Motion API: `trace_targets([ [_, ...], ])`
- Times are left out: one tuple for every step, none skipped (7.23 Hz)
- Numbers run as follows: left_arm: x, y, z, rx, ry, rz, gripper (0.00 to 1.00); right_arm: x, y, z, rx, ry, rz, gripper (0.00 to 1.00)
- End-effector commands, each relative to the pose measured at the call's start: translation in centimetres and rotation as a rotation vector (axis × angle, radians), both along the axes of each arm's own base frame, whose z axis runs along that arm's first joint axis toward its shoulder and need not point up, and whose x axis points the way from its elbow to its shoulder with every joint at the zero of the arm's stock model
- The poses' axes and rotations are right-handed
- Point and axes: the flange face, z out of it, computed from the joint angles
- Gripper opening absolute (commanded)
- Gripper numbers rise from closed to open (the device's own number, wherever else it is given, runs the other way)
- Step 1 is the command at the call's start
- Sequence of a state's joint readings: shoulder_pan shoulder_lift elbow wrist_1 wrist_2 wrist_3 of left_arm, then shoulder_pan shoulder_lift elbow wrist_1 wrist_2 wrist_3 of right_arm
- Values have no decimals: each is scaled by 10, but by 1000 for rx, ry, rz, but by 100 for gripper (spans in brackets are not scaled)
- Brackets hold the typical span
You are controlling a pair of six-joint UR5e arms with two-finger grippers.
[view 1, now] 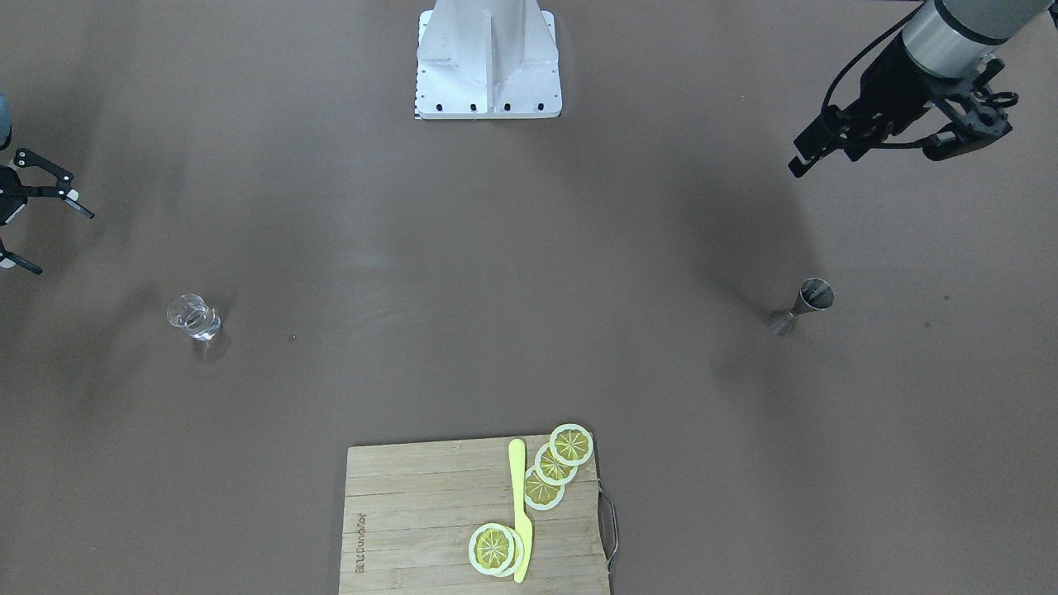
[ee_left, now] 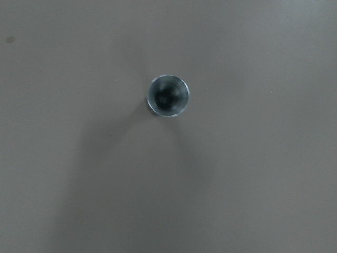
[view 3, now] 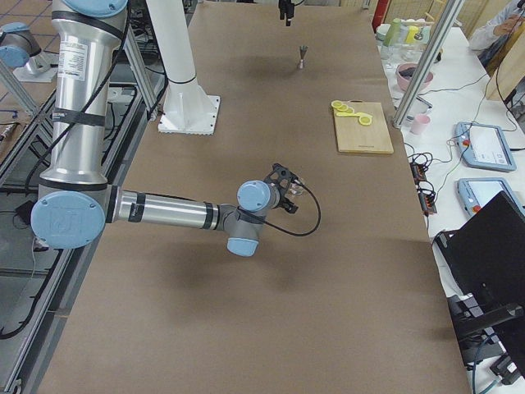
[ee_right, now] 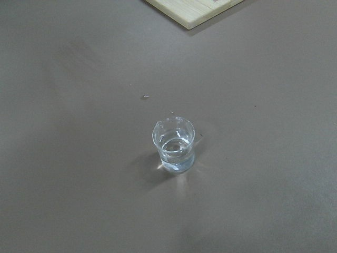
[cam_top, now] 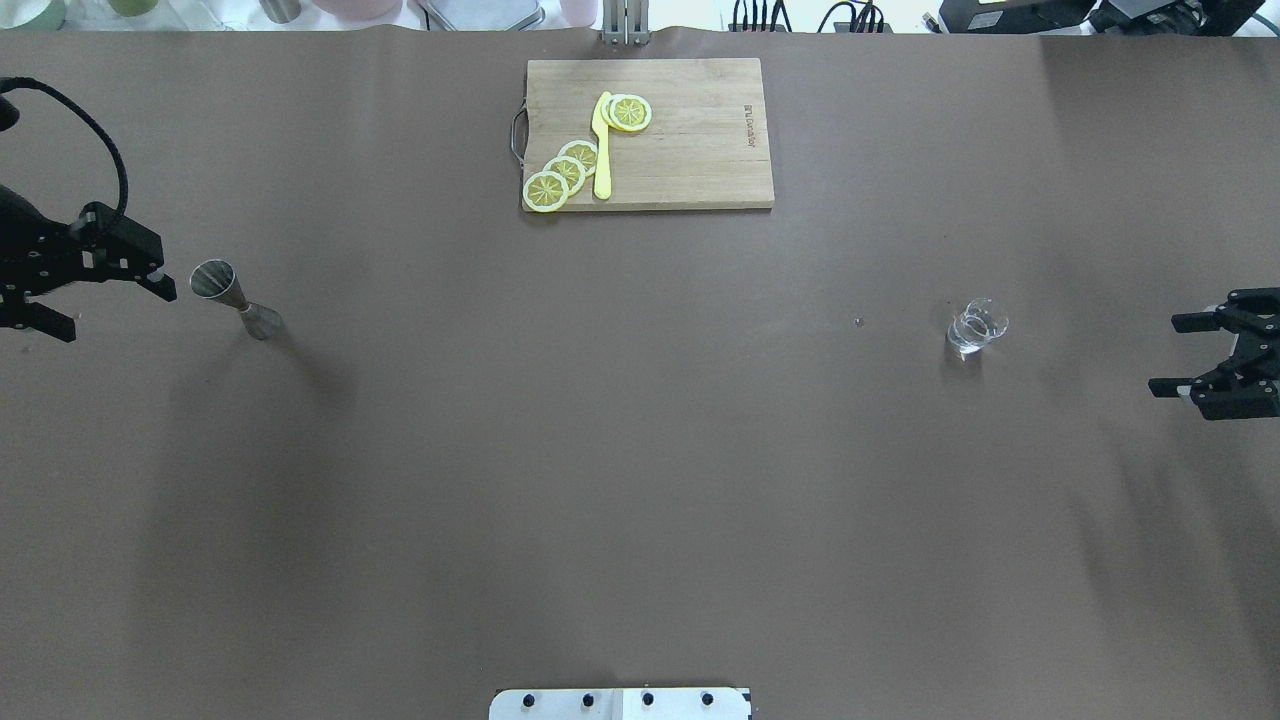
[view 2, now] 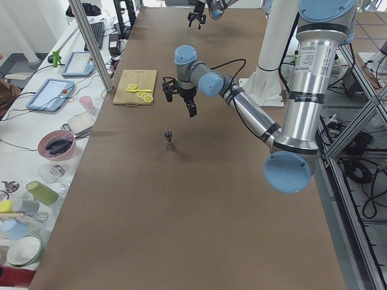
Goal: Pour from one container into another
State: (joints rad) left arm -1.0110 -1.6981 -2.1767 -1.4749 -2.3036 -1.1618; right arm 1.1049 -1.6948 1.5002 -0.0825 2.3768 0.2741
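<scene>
The small clear glass (view 1: 194, 316) stands upright with a little clear liquid in it, also shown in the overhead view (cam_top: 977, 326) and the right wrist view (ee_right: 175, 145). My right gripper (cam_top: 1166, 354) hovers open beside it, apart from it, with nothing between its fingers (view 1: 58, 240). The steel jigger (cam_top: 235, 298) stands upright on the left side of the table (view 1: 802, 306). The left wrist view looks straight down into the jigger's round mouth (ee_left: 168, 95). My left gripper (cam_top: 112, 308) hangs open above and beside the jigger, holding nothing.
A wooden cutting board (cam_top: 690, 150) with several lemon slices (cam_top: 562, 172) and a yellow knife (cam_top: 602, 145) lies at the table's far middle. The robot's base plate (view 1: 488, 83) is at the near middle. Bowls and cups line the operators' side bench (view 2: 54, 145).
</scene>
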Motion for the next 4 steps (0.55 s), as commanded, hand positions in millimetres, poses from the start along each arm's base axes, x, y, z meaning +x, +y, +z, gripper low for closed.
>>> trace_targets([
  [20,16,0,93,-42,-7,98,-2,2,-17,79,-38,-44,100],
  [33,24,7,135,-69,-6,98,-1,4,-21,98,-49,-50,100],
  [38,31,17,162,-65,-45,98,0,6,-27,147,-73,-53,100],
  [55,49,36,160,-37,-63,98,2,15,-24,206,-95,-77,100],
])
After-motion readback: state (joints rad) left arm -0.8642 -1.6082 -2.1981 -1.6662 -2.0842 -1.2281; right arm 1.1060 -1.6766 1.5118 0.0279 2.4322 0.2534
